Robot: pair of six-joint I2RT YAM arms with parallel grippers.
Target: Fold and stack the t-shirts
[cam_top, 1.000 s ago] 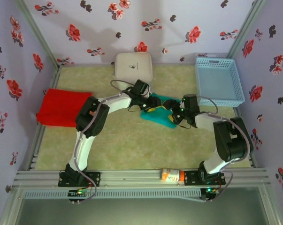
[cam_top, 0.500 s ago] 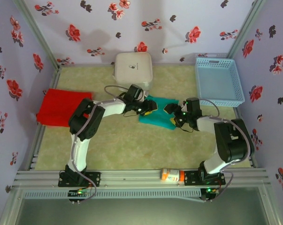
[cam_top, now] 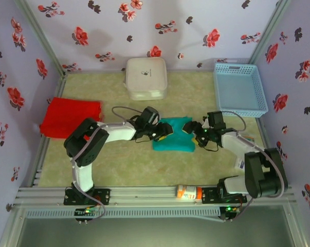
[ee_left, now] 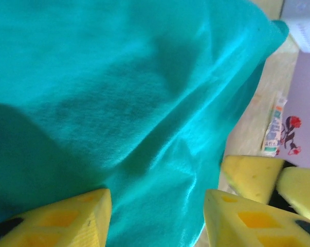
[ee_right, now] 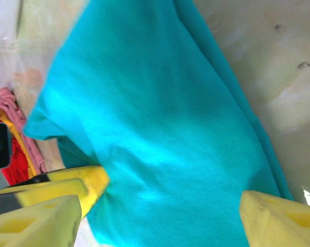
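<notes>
Yellow jaws spread, your left gripper [cam_top: 164,132] and right gripper [cam_top: 192,129] flank the folded teal t-shirt [cam_top: 176,139], 9 and 3 o'clock.

Beige table [cam_top: 124,159]: red t-shirt [cam_top: 70,117] left, teal t-shirt [cam_top: 175,138] centre, white box [cam_top: 146,77] back, blue basket [cam_top: 239,92] back right.

We see the teal t-shirt [ee_left: 119,92] as soft knit cloth, matt with a faint sheen along its folds, and the red t-shirt [cam_top: 71,117] as matt cloth too. The fingers [ee_left: 67,218] of the left tool [ee_left: 155,221] look like matt yellow plastic, slightly pitted. The white box [cam_top: 146,76] is smooth plastic, the light-blue basket [cam_top: 239,88] plastic mesh, the desk [cam_top: 139,159] mottled matt beige, its near rail [cam_top: 144,194] bare metal.
</notes>
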